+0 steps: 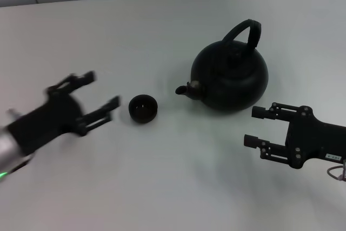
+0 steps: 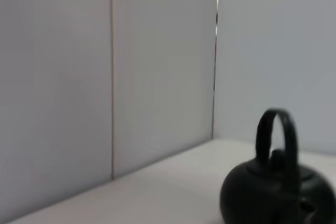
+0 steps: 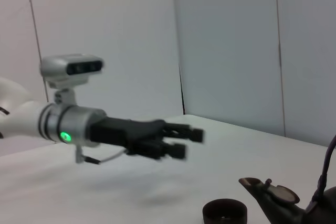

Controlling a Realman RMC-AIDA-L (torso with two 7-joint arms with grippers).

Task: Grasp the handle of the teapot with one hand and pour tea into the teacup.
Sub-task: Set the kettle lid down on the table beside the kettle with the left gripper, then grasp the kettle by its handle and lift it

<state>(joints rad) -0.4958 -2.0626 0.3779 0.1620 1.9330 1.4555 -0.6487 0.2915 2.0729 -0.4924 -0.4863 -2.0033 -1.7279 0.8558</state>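
Left end effector [image 1: 102, 93] gapes beside round teacup [image 1: 143, 108].

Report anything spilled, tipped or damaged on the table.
Nothing stands out. The teapot sits upright, handle up, spout toward the upright teacup. No spill shows. The left gripper and right gripper are open, holding nothing.
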